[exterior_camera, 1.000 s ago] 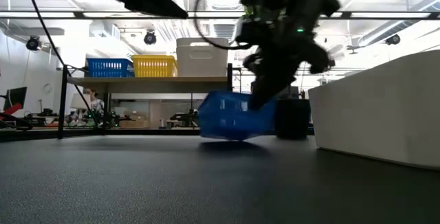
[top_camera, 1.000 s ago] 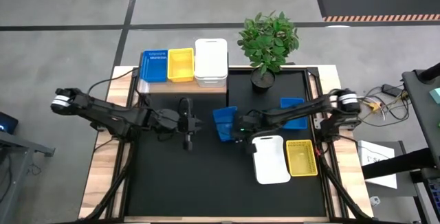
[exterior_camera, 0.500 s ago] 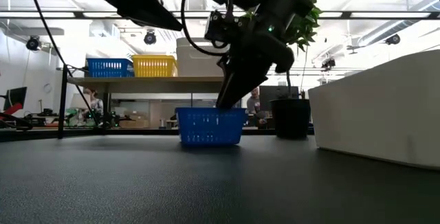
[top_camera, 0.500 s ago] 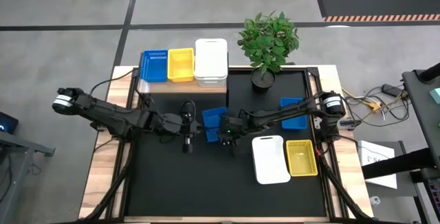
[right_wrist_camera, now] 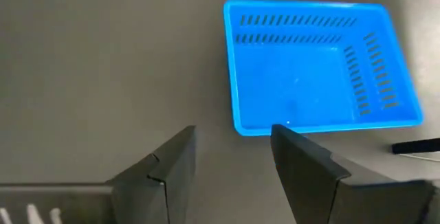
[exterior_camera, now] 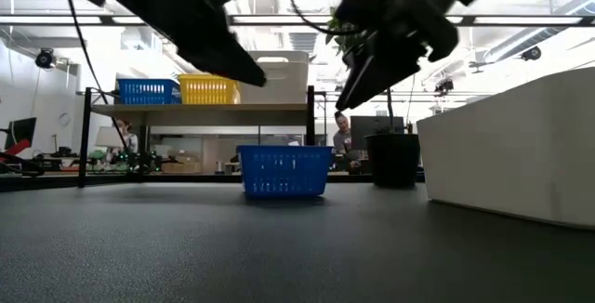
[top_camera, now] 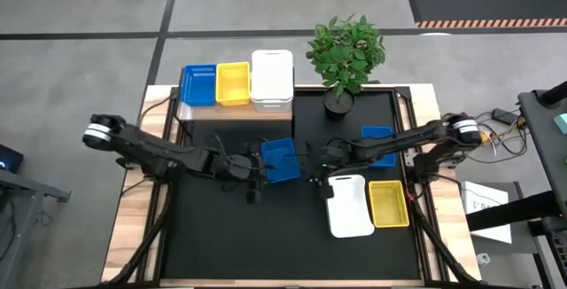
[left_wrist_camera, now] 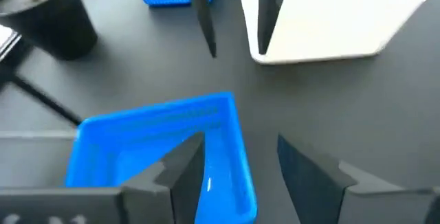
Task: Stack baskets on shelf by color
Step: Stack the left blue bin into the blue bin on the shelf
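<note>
Left gripper [top_camera: 257, 172], fingers apart, hangs above the blue basket [top_camera: 282, 160]; it should come down around 1 wall before clamping. Right gripper [top_camera: 316, 170] hangs empty, fingers apart.

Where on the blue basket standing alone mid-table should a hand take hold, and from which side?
Grip a rim wall of the blue basket, coming from above. It sits upright, mouth open, so one finger can go inside and one outside a thin wall. The left hand is already open above the edge nearest it, which looks the easiest; the right hand, also open, hangs clear.
</note>
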